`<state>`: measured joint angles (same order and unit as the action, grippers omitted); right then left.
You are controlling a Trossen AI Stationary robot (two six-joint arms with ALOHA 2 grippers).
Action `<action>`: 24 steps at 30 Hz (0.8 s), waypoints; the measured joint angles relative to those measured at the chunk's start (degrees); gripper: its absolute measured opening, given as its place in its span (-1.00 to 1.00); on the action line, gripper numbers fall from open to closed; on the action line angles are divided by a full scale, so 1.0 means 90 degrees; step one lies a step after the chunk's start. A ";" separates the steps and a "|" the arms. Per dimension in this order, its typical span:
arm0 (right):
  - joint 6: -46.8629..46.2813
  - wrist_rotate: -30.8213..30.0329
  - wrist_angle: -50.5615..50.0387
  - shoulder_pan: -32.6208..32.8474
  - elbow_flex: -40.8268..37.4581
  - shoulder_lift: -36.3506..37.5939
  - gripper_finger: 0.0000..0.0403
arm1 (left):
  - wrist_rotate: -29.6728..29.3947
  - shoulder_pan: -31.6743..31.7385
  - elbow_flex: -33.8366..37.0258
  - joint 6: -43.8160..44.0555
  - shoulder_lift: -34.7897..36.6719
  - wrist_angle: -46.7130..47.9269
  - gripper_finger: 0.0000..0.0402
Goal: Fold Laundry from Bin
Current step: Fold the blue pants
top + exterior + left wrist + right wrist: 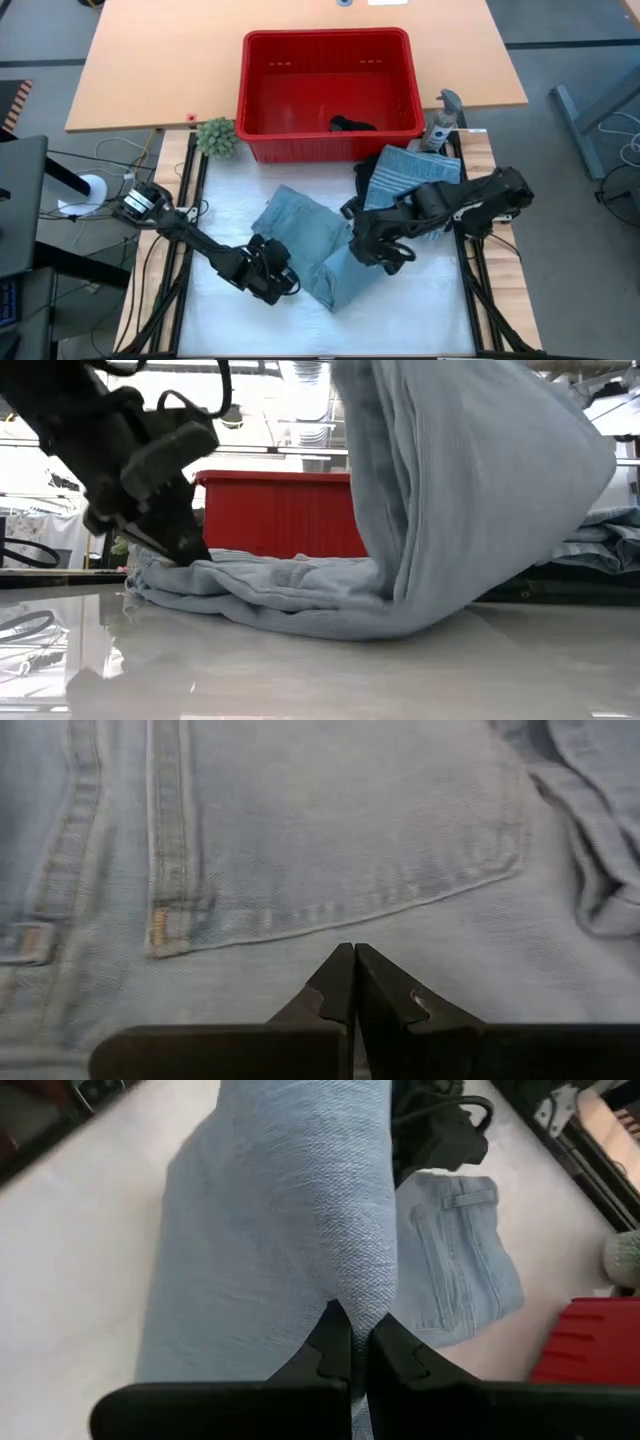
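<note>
White work surface [420, 310] framed by black rails, butted against a light wooden table [150, 60]. Low view shows a bright room behind, ceiling lights and racks.

Bin [327, 95]: red, slotted walls, sits at the far edge of the white surface, partly on the wood. 1 dark garment [353, 125] lies against its near wall, just right of the middle; the rest of its floor is bare red. Small green plant [216, 137] just beside the bin's left near corner.

Light blue denim jeans [305, 235]: spread mid-surface, near the bin but apart from it. Back pocket and seam stitching show in the left wrist view [330, 850]. 1 leg is lifted clear of the surface and hangs in a tall fold in the low view [460, 490].

Blue-grey striped cloth [405, 170]: folded, lying right of the jeans, near the bin's right corner.

Left gripper [272, 278]: low at the near left edge of the jeans, fingers pressed together, tips on the denim [352, 970]; whether any cloth is pinched, cannot tell.

Right gripper [375, 250]: over the right side of the jeans, fingers nearly together, clamped on a fold of the denim leg [350, 1335] and holding it up.
</note>
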<state>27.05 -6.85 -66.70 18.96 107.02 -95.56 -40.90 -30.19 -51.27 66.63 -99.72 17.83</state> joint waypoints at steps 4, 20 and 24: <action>0.0341 -0.0085 0.0109 -0.0046 0.0045 -0.0271 -0.85 | 0.0128 0.0090 0.0250 0.0053 0.0000 -0.0287 -1.00; 0.1107 0.0263 0.0548 -0.0635 0.1064 -0.0361 -0.85 | 0.0429 0.0337 0.0180 -0.0360 -0.0768 -0.1974 -1.00; 0.1330 0.0657 0.0868 -0.0943 0.1061 -0.0463 -0.85 | 0.0539 0.0276 0.0158 -0.0359 -0.0799 -0.2032 -1.00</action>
<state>39.02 -0.94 -58.88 10.47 116.57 -99.73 -36.05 -27.71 -49.84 63.40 -106.91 -0.45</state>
